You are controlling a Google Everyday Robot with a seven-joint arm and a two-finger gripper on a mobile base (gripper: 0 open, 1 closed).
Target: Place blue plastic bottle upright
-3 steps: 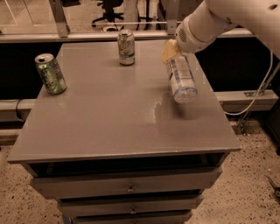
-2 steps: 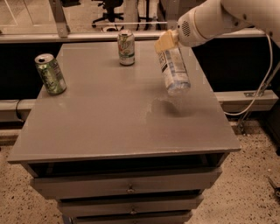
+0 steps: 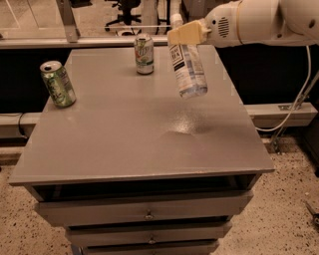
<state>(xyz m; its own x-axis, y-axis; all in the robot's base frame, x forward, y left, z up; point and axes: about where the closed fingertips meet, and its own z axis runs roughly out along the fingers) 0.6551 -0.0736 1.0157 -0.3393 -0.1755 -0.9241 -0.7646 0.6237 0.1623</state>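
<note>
Jaws: clamped on the upper part of the blue plastic bottle (image 3: pixel 188 69), just under its cap; flat tan pads (image 3: pixel 185 34), blocky and matte, at the end of a smooth white rounded arm (image 3: pixel 259 22) reaching in from the right of the view.
Bottle: hanging below the jaws, clear of the tabletop (image 3: pixel 124 144); clear, faintly bluish plastic, ribbed near the rounded base; white screw cap poking above the pads; white label with a dark text panel; cap up, base down, leaning slightly.
Near can: white-and-green soda can (image 3: pixel 144 54), shiny metal cylinder, upright, just left of the jaws and lower, by the far edge.
Far can: green soda can (image 3: pixel 58 83), glossy, with a silver top, well to the left of the jaws, near the left edge.
Surface: flat grey rectangular tabletop with a faint speckled sheen; soft shadow and glare patch beneath the bottle.
Underneath: grey drawers (image 3: pixel 147 211) with small metal knobs, far below the jaws.
Room: speckled stone-like floor (image 3: pixel 294 199); white cable (image 3: pixel 295 107) drooping below the arm; office chair (image 3: pixel 130 10) and a metal post (image 3: pixel 67 20) beyond the tabletop, behind and left of the jaws.
Change: compared with a moment earlier, bottle lifted higher and turned nearer to vertical, and carried a little toward the far edge; both cans where they were.
</note>
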